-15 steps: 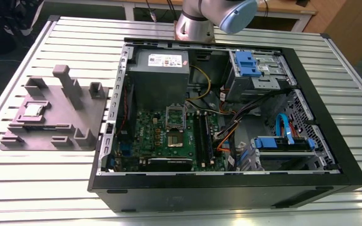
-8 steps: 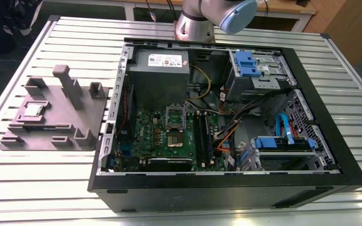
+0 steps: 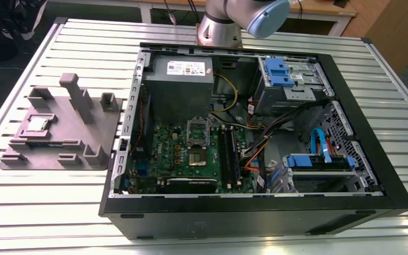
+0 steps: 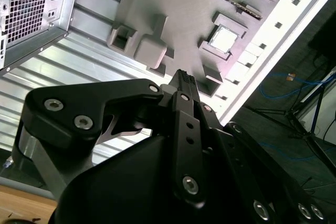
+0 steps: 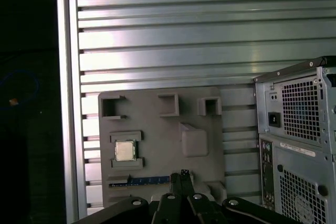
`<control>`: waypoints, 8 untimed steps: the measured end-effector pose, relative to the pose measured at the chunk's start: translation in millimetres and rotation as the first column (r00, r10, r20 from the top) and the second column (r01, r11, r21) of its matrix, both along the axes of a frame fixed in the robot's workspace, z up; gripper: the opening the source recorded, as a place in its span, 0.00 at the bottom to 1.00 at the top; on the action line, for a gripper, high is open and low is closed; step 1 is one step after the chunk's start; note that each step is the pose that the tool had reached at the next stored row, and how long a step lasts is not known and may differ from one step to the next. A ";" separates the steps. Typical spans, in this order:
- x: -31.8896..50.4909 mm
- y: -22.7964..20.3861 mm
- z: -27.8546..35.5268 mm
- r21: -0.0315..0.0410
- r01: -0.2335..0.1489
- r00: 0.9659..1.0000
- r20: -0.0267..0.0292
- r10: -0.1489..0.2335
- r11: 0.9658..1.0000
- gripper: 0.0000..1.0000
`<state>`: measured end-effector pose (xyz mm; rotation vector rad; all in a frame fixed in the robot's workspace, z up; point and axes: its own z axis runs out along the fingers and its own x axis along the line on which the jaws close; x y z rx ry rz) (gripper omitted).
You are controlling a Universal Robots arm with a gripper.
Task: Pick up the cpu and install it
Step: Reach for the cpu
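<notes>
One cpu (image 3: 37,125) lies flat, shiny side up, in a shallow square seat on a single grey fixture plate (image 3: 69,133). The plate rests on the slatted metal worktop (image 3: 41,202), towards the exterior view's left. The same chip shows in both wrist views (image 4: 223,39) (image 5: 125,150), untouched in its seat and framed by low raised lips. Several upright blocks and open-sided pockets also stand on the plate.

The claw (image 5: 184,173) hangs above the fixture plate and well apart from the cpu, nearer the plate's middle edge than the chip's seat. Its two fingers are pressed together at the tip with nothing between them. In the second wrist view the claw (image 4: 185,76) reaches out from its black body towards the plate.

One computer case (image 3: 374,207) lies on its side just beside the plate, on the exterior view's right, with its open side up. Inside sit one grey power supply (image 3: 179,79), one green motherboard (image 3: 168,154) and one socket (image 3: 198,141), whose silver frame is tilted up off the board. There are also two blue drive carriers (image 3: 278,71), one near the far wall and one near the near wall. One arm (image 3: 236,18) rises beyond the far side of the case.
</notes>
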<state>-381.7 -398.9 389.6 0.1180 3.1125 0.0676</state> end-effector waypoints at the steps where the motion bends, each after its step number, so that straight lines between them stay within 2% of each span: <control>1: -0.2 0.0 0.0 0.000 0.000 1.000 0.000 0.000 1.000 0.10; 8: -4.5 0.0 -0.2 0.000 0.000 1.000 0.000 0.000 1.000 0.10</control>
